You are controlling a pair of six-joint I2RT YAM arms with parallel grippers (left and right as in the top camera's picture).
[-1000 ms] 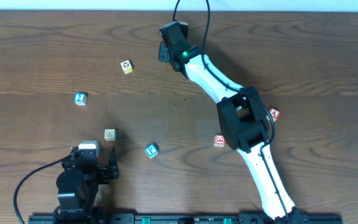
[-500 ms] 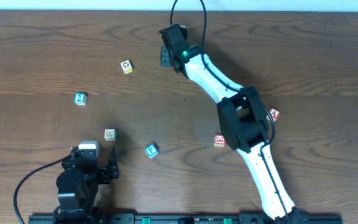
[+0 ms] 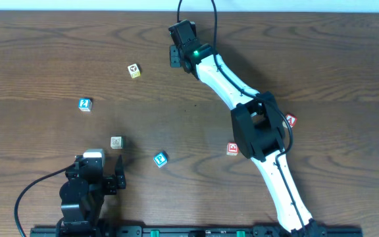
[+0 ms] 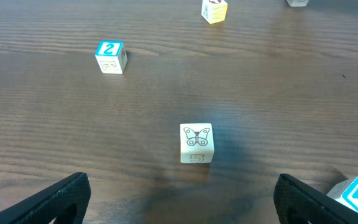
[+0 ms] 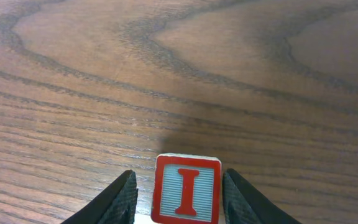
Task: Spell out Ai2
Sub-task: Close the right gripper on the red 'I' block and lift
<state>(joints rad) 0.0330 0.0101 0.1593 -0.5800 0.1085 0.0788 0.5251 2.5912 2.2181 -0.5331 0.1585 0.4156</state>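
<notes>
My right gripper [image 3: 175, 56] is at the far middle of the table, closing on a red-framed block with the letter I [image 5: 186, 190]; the block sits in the space between both fingers. The red A block [image 3: 290, 120] lies right of the right arm. The blue 2 block [image 3: 84, 104] lies at the left and also shows in the left wrist view [image 4: 110, 56]. My left gripper [image 4: 182, 202] is open and empty near the front left edge, with a butterfly block [image 4: 196, 142] just ahead of it.
A yellow block [image 3: 133, 70] lies at the far left. A blue P block [image 3: 160, 158] lies near the front middle and a red-framed block [image 3: 232, 149] beside the right arm. The table's far edge runs just behind the right gripper.
The right gripper has barely moved. The left arm and the loose blocks have not moved.
</notes>
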